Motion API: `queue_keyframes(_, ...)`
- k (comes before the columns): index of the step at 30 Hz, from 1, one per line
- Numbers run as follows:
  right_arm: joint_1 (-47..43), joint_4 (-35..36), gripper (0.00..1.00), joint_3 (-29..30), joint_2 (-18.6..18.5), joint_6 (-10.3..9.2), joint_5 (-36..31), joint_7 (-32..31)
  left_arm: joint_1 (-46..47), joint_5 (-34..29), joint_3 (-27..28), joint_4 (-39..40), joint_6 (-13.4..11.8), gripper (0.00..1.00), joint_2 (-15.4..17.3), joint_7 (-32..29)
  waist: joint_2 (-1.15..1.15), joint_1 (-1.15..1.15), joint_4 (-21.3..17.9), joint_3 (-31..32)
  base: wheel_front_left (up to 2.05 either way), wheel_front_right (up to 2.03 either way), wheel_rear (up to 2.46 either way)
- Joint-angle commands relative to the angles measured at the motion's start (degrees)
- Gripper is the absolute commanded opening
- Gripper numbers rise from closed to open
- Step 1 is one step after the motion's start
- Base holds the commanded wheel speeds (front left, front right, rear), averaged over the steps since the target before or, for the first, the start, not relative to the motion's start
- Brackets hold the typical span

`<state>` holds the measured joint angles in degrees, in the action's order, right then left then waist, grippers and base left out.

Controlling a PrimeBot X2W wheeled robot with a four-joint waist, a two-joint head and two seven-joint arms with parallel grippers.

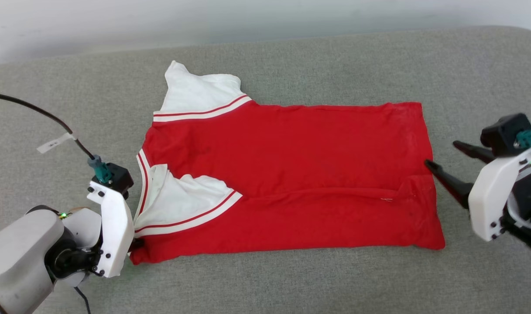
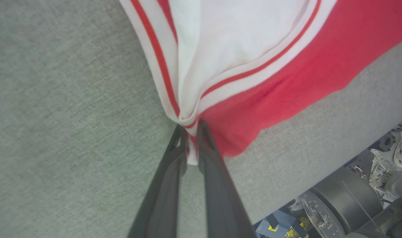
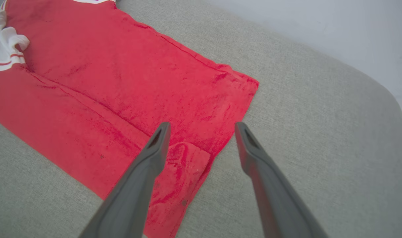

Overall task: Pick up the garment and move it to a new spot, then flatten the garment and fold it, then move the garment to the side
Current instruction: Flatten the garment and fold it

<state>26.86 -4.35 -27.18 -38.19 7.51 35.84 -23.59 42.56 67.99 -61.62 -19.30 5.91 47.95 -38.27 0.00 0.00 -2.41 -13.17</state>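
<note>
The garment (image 1: 287, 174), a red jersey T-shirt with white sleeves and striped trim, lies spread on the grey cushion, neck end to the left. Its near long side is folded over the body. My left gripper (image 2: 191, 127) is shut on the garment's striped trim (image 2: 187, 120) at the near left corner; in the head view that arm's white wrist (image 1: 114, 226) sits at this corner. My right gripper (image 3: 202, 127) is open, its fingertips hovering over the right hem (image 3: 220, 132). The head view shows it (image 1: 442, 155) just off the hem's edge.
The grey cushion (image 1: 291, 288) has bare room all round the garment. A pale wall (image 1: 248, 17) runs behind it. A black cable (image 1: 38, 113) arcs to the left wrist. Robot base parts (image 2: 346, 201) show below the cushion's edge.
</note>
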Motion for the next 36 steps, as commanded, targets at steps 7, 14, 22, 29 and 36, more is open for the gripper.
queue_keyframes(7,6.73,0.09,1.0,-8.32,-7.83,-0.04,7.25,-19.87,0.03,-2.17,0.1,4.49,-0.16,0.0,2.17,2.29,0.0,0.0,0.79,1.81,0.0,0.0,0.0)
queue_keyframes(14,6.72,-3.7,1.0,-11.67,-7.35,-0.04,11.12,-26.31,0.8,-3.39,0.04,7.16,-1.09,0.0,1.93,2.71,0.0,0.0,1.58,0.25,0.0,0.0,0.0)
queue_keyframes(22,4.03,-13.47,1.0,-14.47,-0.98,-0.03,9.92,-22.18,1.8,-4.52,0.07,8.34,-1.6,0.0,2.01,3.02,0.0,0.0,2.4,-2.38,0.0,0.0,0.0)
queue_keyframes(29,2.0,-17.86,1.0,-18.71,1.75,-0.03,10.89,-19.02,0.74,-4.44,-0.14,7.94,-1.8,0.0,1.86,3.68,0.0,0.0,2.53,-2.86,0.0,0.0,0.0)
queue_keyframes(36,5.86,-16.2,0.0,-18.23,-0.84,-0.03,12.42,-14.29,-0.51,-3.65,-0.14,7.56,-1.43,0.0,2.31,4.47,0.0,0.0,2.16,-0.49,0.0,0.0,0.0)
